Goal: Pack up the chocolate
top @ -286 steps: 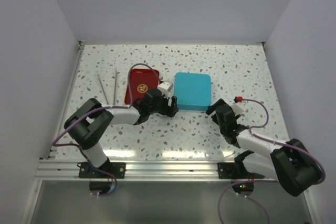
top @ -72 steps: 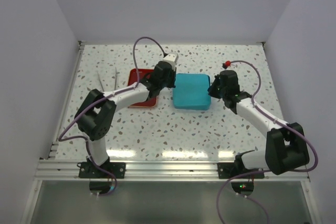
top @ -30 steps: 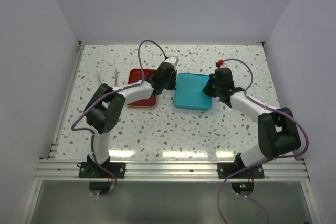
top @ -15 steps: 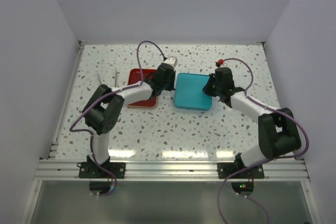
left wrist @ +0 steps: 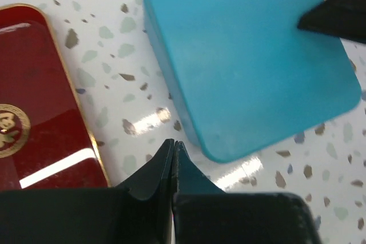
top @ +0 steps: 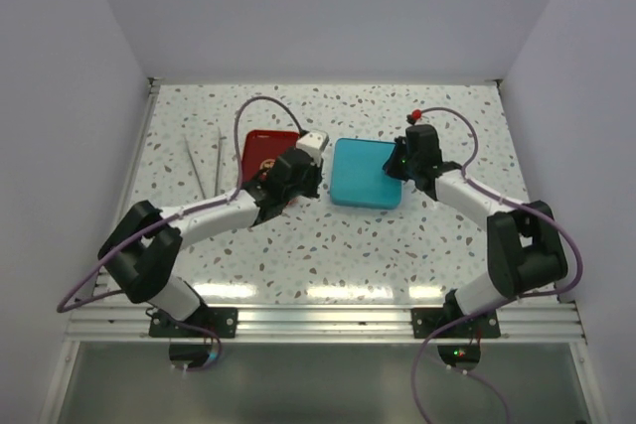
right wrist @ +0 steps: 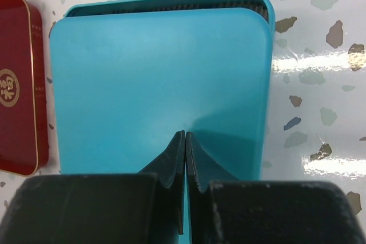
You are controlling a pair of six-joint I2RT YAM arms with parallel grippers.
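My left arm is pulling back from the far corner of the teal tin (right wrist: 154, 78); my left fingers (left wrist: 154, 172), pressed together, are now hovering over the counter (left wrist: 114, 84) between tin and red tray (left wrist: 40, 135). My right fingers (right wrist: 171, 161), also together, are staying over the lid (left wrist: 251, 61). Only the right wrist view is showing the lid sitting offset, with a dark ribbed strip along the far edge. I cannot see the chocolate.
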